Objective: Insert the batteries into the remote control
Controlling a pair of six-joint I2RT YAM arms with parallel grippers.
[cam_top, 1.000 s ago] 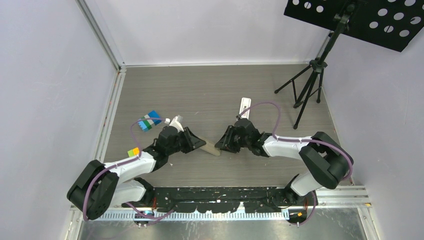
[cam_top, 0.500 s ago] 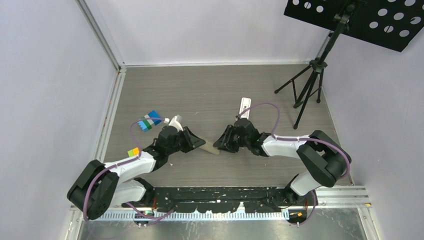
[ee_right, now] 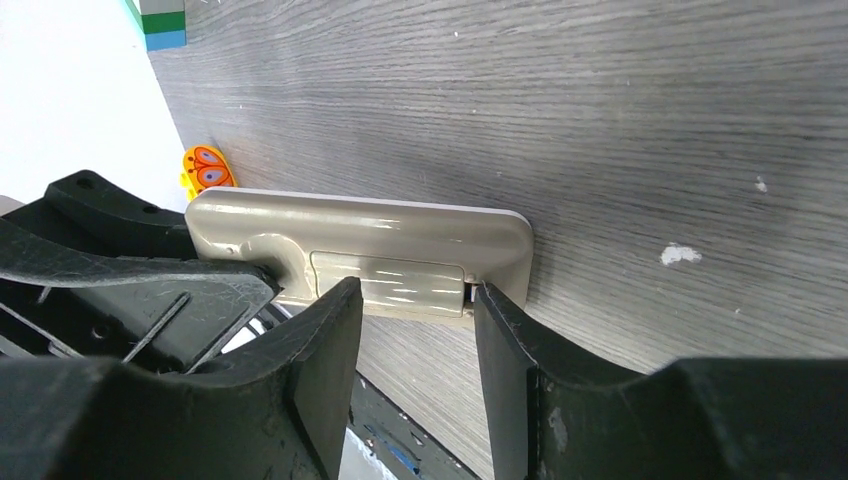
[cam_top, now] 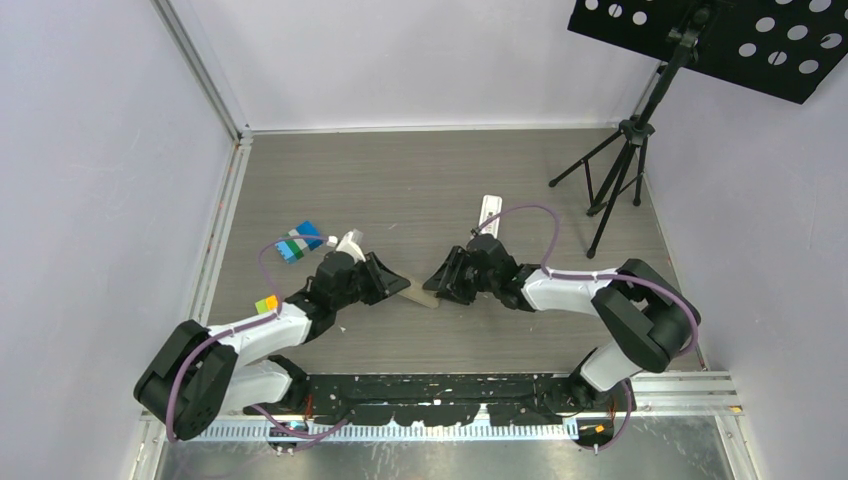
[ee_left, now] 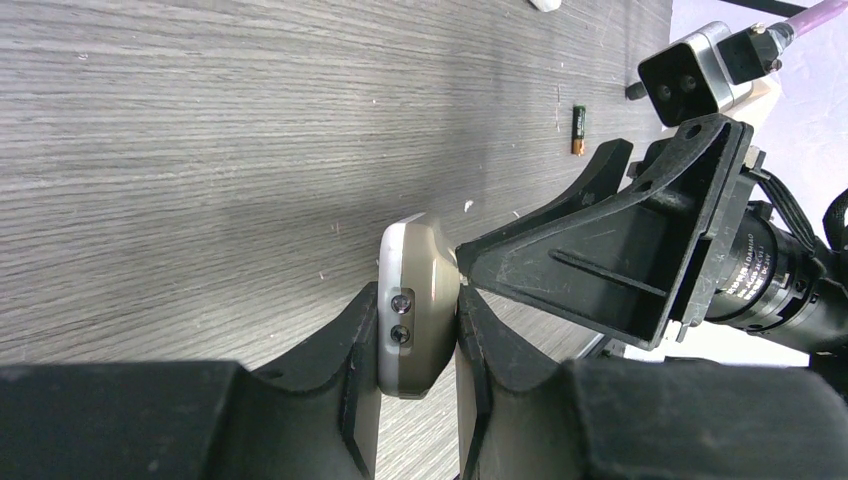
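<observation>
Remote control (cam_top: 420, 295) mid-frame in your top view, tan cover side facing right wrist camera. Left gripper (ee_left: 415, 310) clamped on its end. Right gripper (ee_right: 415, 290) fingers apart, tips at cover. Battery (ee_left: 578, 130) loose on table (ee_left: 200, 150), upper right of left wrist view.

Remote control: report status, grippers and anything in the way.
Left fingers shut on grey-tan bar. Right fingers open, tips at same bar. Remote control is that bar, gripped by left fingers. One battery loose on table.
</observation>
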